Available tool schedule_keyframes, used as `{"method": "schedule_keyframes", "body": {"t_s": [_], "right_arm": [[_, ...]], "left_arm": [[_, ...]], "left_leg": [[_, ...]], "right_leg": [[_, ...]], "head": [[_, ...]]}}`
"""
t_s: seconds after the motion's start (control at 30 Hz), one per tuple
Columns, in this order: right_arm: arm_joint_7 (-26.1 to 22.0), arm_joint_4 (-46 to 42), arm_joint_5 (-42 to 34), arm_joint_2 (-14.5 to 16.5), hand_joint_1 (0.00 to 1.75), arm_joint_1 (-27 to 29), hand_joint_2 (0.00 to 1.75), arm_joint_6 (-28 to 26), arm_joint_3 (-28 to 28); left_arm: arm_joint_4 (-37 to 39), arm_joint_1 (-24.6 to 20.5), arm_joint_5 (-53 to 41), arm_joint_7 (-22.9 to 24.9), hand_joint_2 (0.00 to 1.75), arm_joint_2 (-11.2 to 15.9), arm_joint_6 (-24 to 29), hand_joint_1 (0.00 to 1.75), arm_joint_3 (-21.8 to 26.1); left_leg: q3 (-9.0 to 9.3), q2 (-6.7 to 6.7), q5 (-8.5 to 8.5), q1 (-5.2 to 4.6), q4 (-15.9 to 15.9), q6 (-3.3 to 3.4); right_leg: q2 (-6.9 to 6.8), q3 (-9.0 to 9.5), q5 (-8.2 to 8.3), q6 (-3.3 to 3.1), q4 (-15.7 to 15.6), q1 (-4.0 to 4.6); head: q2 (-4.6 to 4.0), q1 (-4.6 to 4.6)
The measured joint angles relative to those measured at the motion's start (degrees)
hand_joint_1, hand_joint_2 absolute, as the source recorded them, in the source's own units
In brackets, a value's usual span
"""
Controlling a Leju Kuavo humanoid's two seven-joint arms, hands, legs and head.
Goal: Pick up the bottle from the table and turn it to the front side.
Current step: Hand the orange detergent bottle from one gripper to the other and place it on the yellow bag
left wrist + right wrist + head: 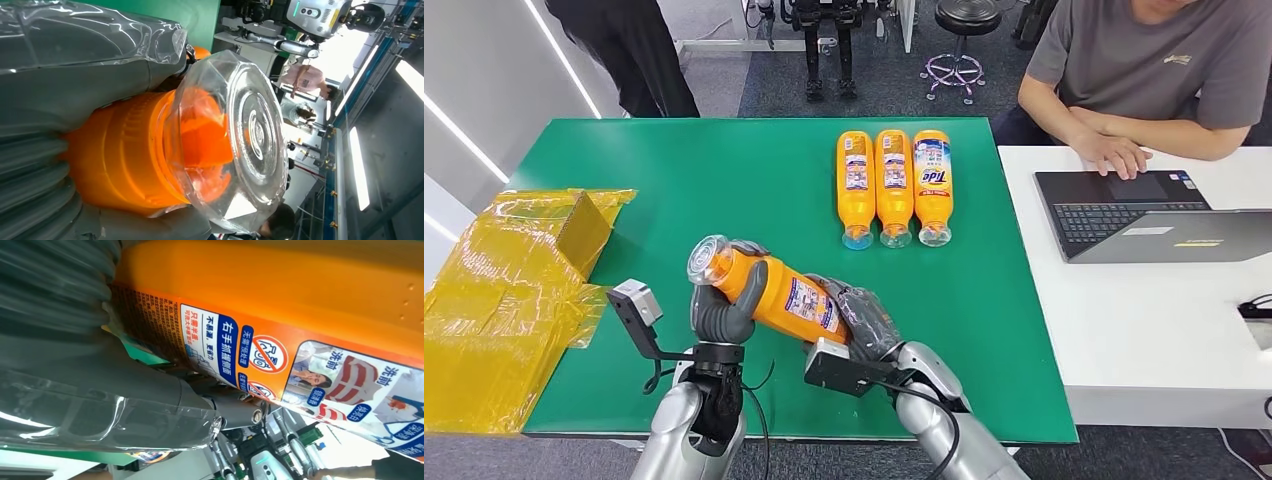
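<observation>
An orange detergent bottle (776,293) with a clear cap (707,258) is lifted over the near part of the green table (724,180), tilted, cap toward the left. My left hand (729,305) grips its neck end, just below the cap. My right hand (864,318) holds its base end. The back label with small print faces up. In the left wrist view the clear cap (240,145) and orange neck (125,160) sit against my left hand (75,75). In the right wrist view the back label (310,370) lies close beside my right hand's thumb (125,405).
Three more orange bottles (894,185) lie side by side at the table's far middle, caps toward me. A yellow-wrapped box (514,290) sits at the left edge. On the white table to the right, a person (1154,80) works at a laptop (1144,215).
</observation>
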Motion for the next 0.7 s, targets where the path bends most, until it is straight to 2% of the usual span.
{"method": "schedule_keyframes", "body": {"t_s": [0.03, 0.2, 0.33, 0.7], "right_arm": [[0.28, -0.14, -0.02, 0.00, 0.00, 0.25, 1.75, -0.50, -0.01], [0.54, -1.98, -1.36, 0.21, 0.00, 2.06, 1.75, -4.88, 0.00], [-0.66, -4.82, -4.44, 0.55, 0.00, 3.27, 1.75, -8.68, -0.01], [-3.71, -12.13, -11.06, 0.81, 0.00, 5.64, 1.75, -13.41, -0.21]], "left_arm": [[0.01, -0.02, -0.10, 0.13, 1.75, 0.00, 0.00, 1.75, -0.01], [0.26, -0.29, -0.13, 0.31, 1.75, -0.02, 0.28, 1.75, -0.17], [0.37, -1.46, 0.89, -0.78, 1.75, -0.05, 2.45, 1.75, -0.18], [-1.66, -4.65, -1.55, -4.10, 1.75, 1.49, 8.35, 1.75, -0.05]], "left_leg": [[0.00, 0.00, 0.00, 0.00, 0.00, 0.00], [0.00, 0.01, 0.00, 0.00, 0.00, 0.00], [0.00, 0.00, 0.00, 0.00, 0.00, 0.00], [-0.01, 0.00, 0.00, 0.00, 0.00, -0.01]], "right_leg": [[0.00, 0.00, 0.00, 0.00, 0.00, 0.00], [0.01, -0.01, 0.00, 0.00, 0.00, 0.00], [0.00, -0.02, 0.00, 0.00, 0.00, 0.00], [0.00, -0.01, 0.00, -0.01, 0.01, 0.00]], "head": [[0.00, 0.00], [0.00, 0.00], [0.00, 0.00], [0.00, 0.00]]}}
